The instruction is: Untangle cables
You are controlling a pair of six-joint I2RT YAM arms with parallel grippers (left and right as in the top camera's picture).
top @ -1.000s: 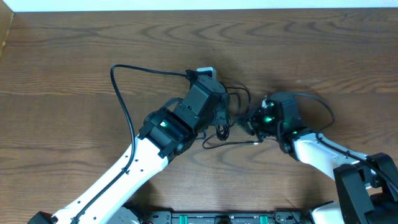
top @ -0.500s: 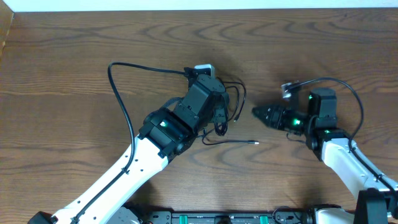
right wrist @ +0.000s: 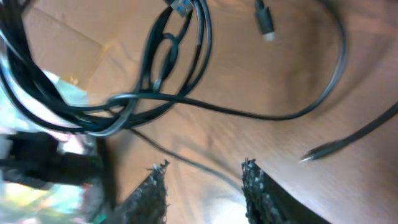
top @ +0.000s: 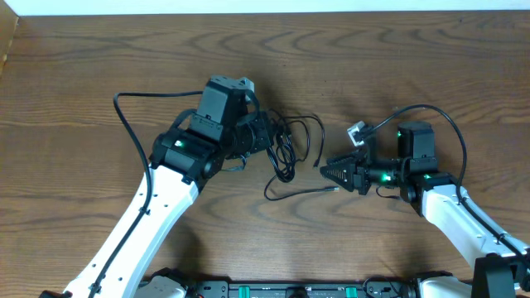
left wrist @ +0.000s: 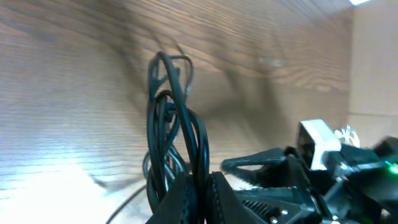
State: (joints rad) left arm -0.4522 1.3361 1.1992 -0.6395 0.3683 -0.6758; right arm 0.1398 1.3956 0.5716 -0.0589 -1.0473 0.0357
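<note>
A bundle of thin black cables (top: 287, 147) hangs looped above mid-table. My left gripper (top: 267, 137) is shut on several of its black strands (left wrist: 198, 163), and the loops (left wrist: 169, 106) hang out in front of the jaws. One black tail with a small plug end (top: 334, 190) runs out to the right above the wood. My right gripper (top: 325, 171) is open and empty just right of the bundle, pointing at it. In the right wrist view the open fingers (right wrist: 203, 171) sit short of the loops (right wrist: 163, 74). A plug (right wrist: 265, 23) shows at the top. No white cable is visible.
The thick black wire of the left arm (top: 124, 106) arcs out to the left. The right arm's wire (top: 443, 120), with a white connector (top: 357, 131), loops above its wrist. The table's far edge (top: 265, 13) runs along the top.
My left gripper has swung left with the bundle in its grip, dragging the loops along. My right gripper pulled away to the right, then came back left toward the bundle, open.
</note>
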